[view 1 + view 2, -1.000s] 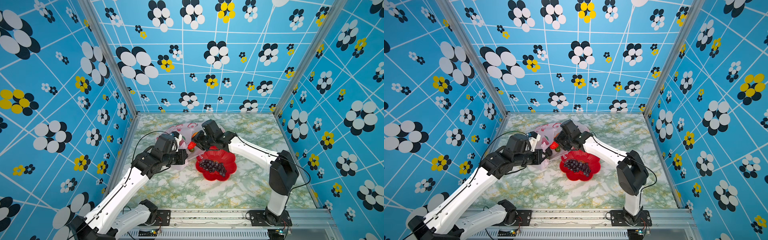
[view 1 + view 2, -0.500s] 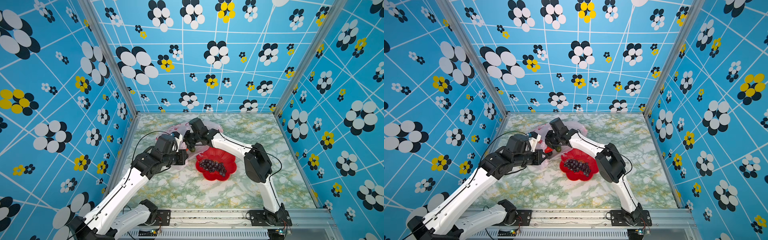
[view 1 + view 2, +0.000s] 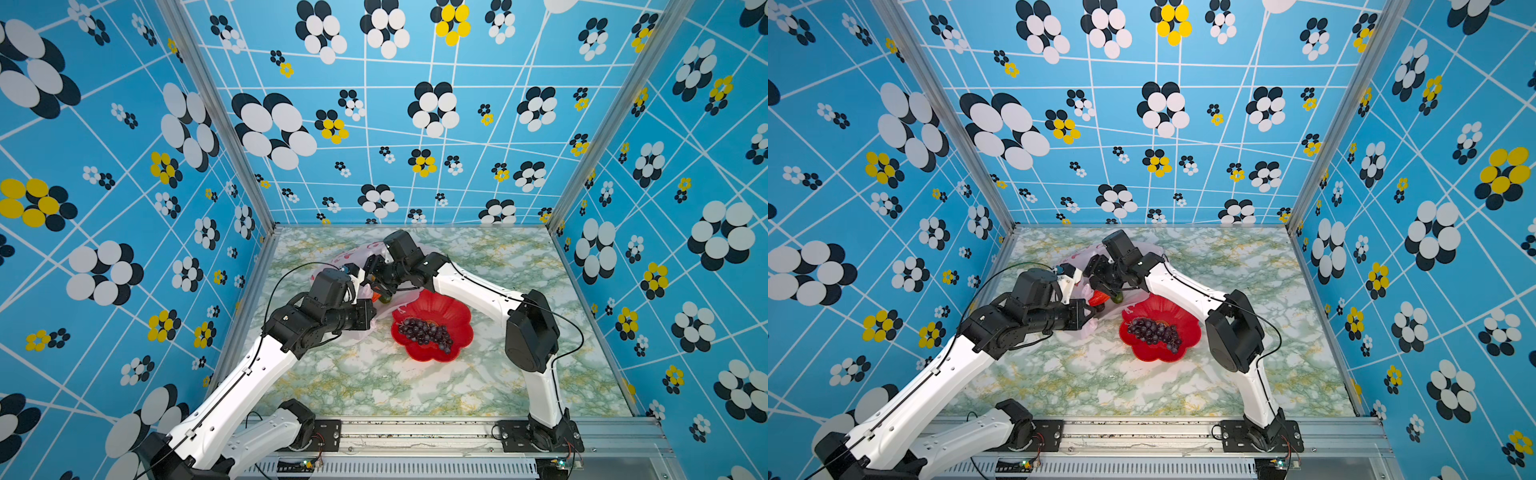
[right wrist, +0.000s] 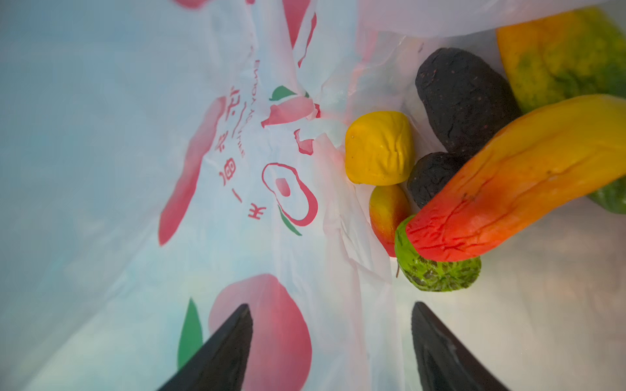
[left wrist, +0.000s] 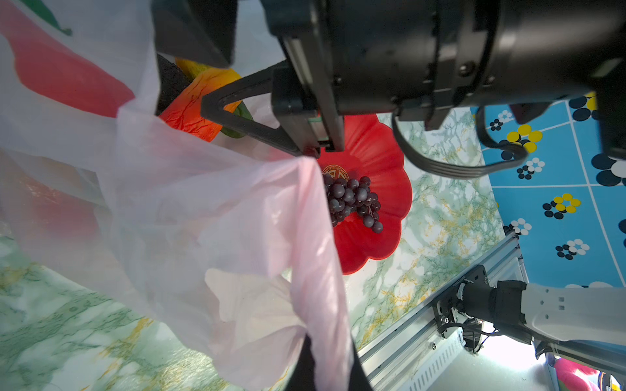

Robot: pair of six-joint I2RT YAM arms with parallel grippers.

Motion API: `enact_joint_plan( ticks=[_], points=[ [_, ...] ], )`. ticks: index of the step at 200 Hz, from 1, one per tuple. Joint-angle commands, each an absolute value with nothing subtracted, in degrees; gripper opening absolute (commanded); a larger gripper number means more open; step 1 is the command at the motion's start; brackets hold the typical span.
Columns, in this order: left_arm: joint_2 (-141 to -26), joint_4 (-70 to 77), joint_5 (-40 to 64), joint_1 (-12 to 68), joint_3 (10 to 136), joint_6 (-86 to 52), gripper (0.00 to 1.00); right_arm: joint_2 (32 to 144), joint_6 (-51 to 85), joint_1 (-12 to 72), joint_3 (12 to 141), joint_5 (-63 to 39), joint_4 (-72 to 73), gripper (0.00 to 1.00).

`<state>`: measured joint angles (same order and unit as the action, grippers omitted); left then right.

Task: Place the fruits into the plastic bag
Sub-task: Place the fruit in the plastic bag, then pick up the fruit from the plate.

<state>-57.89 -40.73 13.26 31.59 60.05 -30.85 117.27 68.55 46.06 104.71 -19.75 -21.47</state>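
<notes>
The pale-pink plastic bag [image 3: 356,261] lies left of the red dish, its mouth held up by my left gripper [image 5: 325,367], shut on the bag's twisted rim. My right gripper [image 4: 332,308] reaches into the bag's mouth, open, with nothing between its fingers. Inside lie several fruits: a red-orange mango [image 4: 508,179] on a green fruit [image 4: 437,270], a yellow one [image 4: 377,149] and two blackish avocados [image 4: 464,98]. The dark purple grape bunch [image 3: 424,332] lies in the dish. In a top view the mango [image 3: 1098,297] shows just under the right gripper [image 3: 1102,286].
The red flower-shaped dish [image 3: 457,309] sits mid-table, right of the bag and under my right forearm. Blue flowered walls close in three sides. A metal rail [image 3: 415,430] with both arm bases runs along the front edge.
My right gripper has swung left from beside the dish's edge into the bag's mouth and its jaws have opened. The left arm and the bag's rim have stayed put.
</notes>
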Motion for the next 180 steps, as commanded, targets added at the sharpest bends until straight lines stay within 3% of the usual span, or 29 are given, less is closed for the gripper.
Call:
enact_joint_plan(
  ticks=[1, 37, 64, 123, 180],
  points=[
    [-56.76, -40.96, 12.31, 31.78, 60.71, -30.45, 0.0, 111.56, 61.98, 45.88, 104.45, -14.36, -30.09, 0.77],
    [-56.69, -40.69, 12.74, 31.66, 60.33, -30.93, 0.0, 100.96, 57.02, 45.87, 98.1, -7.5, -34.61, 0.83],
    [-56.91, -40.21, 13.29, 31.54, 59.83, -31.76, 0.0, 91.02, 52.79, 46.05, 89.8, -3.14, -35.01, 0.99],
    [-56.86, -38.87, 15.29, 30.35, 57.57, -34.25, 0.0, 69.76, 36.46, 46.2, 71.69, 7.02, -37.72, 0.99],
    [-56.21, -36.74, 17.05, 28.58, 55.13, -36.32, 0.0, 64.01, 6.25, 46.5, 60.78, 1.36, -39.57, 0.99]
  ],
)
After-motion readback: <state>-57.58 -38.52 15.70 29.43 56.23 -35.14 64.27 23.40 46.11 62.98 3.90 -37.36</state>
